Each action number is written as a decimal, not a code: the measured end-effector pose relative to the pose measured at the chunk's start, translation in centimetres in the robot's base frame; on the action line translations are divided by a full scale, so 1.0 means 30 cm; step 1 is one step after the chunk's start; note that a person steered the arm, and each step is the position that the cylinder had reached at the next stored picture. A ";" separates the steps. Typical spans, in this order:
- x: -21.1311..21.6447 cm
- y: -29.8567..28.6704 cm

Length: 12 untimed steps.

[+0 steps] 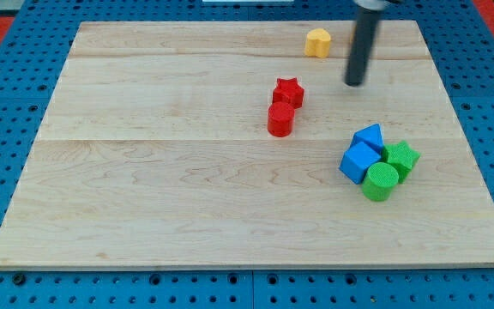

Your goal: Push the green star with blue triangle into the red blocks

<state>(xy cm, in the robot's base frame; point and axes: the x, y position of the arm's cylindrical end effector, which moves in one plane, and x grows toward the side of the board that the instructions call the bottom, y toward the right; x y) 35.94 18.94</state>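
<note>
The green star (402,158) lies at the view's right, touching the blue triangle (370,136) on its upper left. A blue cube (358,161) and a green cylinder (381,182) sit against them in one cluster. The red star (288,91) and the red cylinder (280,119) stand together near the board's middle, left of the cluster. My tip (353,83) is on the board above the cluster and to the right of the red star, touching no block.
A yellow block (318,42) sits near the board's top edge, left of the rod. The wooden board (144,172) lies on a blue pegboard surface (7,103).
</note>
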 end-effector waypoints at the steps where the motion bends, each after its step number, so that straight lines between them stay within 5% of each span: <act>1: 0.193 0.284; 3: 0.718 0.195; 4: 0.789 0.018; 6: 0.760 -0.048; 8: 0.504 0.081; 11: 0.213 -0.148; 12: 0.228 -0.161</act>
<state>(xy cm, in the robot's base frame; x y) 42.79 14.12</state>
